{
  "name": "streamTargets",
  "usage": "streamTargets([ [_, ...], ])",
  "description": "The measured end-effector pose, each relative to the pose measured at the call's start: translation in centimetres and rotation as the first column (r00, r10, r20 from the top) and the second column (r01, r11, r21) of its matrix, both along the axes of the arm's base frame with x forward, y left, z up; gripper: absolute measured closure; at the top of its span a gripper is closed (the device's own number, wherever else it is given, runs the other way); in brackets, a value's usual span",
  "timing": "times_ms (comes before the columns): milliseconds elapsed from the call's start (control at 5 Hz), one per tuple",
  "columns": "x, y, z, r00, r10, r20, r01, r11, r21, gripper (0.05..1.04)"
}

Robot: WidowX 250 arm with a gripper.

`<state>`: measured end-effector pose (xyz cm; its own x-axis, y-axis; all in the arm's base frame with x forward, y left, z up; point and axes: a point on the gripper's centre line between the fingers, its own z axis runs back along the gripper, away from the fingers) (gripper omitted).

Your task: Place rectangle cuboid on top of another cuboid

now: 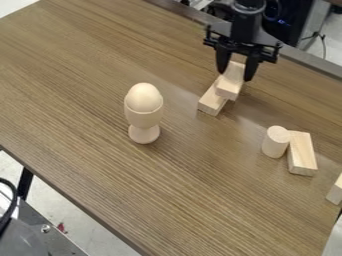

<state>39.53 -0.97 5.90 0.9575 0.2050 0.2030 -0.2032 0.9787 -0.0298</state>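
Two black fingers of my tool (236,75) point down at the far part of the counter (100,160), grasping the upper cuboid (230,85) by its sides, toward its far end. My arm (246,22) comes in from the top edge of the camera view, right of centre, and hangs nearly upright over the blocks, with the wrist just above the wide part of the tool. One finger stands along each long side of the wood, and the near end of the block sticks out toward the camera.

Just under that piece lies the lower cuboid (211,104), flat on the wood and turned at a slight angle to it. The upper one covers much of it, leaving its near end in plain sight; I cannot tell whether the two touch.

Left of them in the view, well apart, an egg cup (143,120) stands upright on its round foot. It holds a wooden egg (144,95), set upright with its rounded top rising above the rim.

Toward the right, a wooden cylinder (275,142) stands on end right beside another cuboid (302,152). Nearer the camera, part of one more pale block (336,192) shows at the right edge of the view.
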Motion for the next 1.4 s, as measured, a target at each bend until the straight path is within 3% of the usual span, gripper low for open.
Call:
streamTargets([
  [200,-0.1,0.1,-0.7,0.999,-0.031,-0.028,0.031,0.999,0.005,0.541],
  [600,-0.1,-0.1,-0.8,0.994,-0.106,-0.029,0.106,0.994,0.004,0.541],
  [1400,0.1,1.1,-0.9,0.994,-0.103,-0.025,0.103,0.995,-0.013,0.541],
])
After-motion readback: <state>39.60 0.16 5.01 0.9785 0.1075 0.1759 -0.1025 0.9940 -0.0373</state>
